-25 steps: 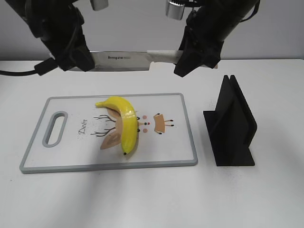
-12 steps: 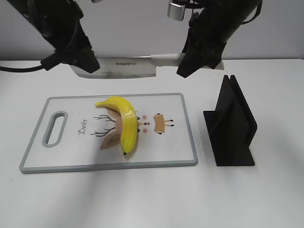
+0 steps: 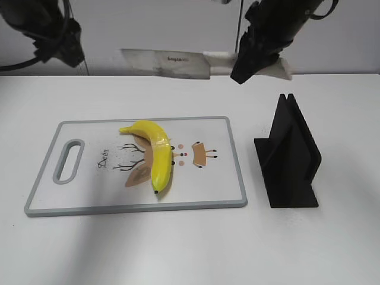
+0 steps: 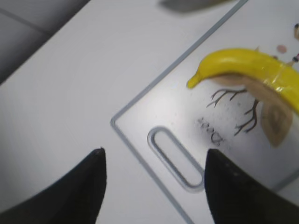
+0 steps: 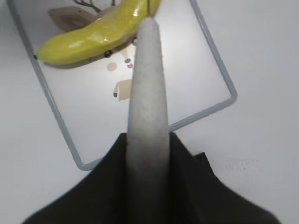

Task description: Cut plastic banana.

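Right gripper (image 3: 256,59) clamped knife (image 3: 178,63) handle, top centre; left gripper (image 4: 154,179) apart, empty. Blade risked twisting, missing banana (image 3: 155,153).

A lab test bench: bare white table (image 3: 178,249), blank grey wall (image 3: 160,29), staged cutting board (image 3: 231,154), black stand (image 3: 291,160)

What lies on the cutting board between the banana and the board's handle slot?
Only bare board with the printed antler lines and script word, flat print between the banana and the handle slot of the cutting board. The exterior and left wrist views both show this.
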Controlling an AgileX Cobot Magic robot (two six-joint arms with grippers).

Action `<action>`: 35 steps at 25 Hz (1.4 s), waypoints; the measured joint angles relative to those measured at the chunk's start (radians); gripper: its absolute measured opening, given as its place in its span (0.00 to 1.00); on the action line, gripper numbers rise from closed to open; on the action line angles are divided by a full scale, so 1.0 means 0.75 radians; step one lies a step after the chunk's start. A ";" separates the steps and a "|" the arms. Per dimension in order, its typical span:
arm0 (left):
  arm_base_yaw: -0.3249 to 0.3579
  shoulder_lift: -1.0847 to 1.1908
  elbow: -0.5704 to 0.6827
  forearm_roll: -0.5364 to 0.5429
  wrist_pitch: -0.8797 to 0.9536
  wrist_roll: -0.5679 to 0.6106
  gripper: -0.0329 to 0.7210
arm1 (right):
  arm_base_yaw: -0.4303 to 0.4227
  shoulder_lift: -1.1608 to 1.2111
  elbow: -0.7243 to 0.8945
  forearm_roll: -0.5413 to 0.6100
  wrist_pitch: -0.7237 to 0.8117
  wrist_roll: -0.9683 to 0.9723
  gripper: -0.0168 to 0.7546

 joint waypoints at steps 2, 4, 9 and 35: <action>0.038 -0.012 0.000 0.037 0.094 -0.099 0.86 | 0.000 0.000 -0.052 -0.073 0.021 0.214 0.24; 0.100 -0.018 0.000 0.025 0.216 -0.145 0.86 | 0.000 0.000 -0.098 -0.152 0.054 0.398 0.24; 0.287 -0.022 0.000 -0.151 0.308 -0.187 0.84 | -0.007 -0.002 -0.163 -0.272 0.123 0.728 0.24; 0.373 -1.254 1.051 -0.285 0.228 -0.193 0.81 | -0.091 -0.523 0.605 -0.291 -0.254 1.407 0.24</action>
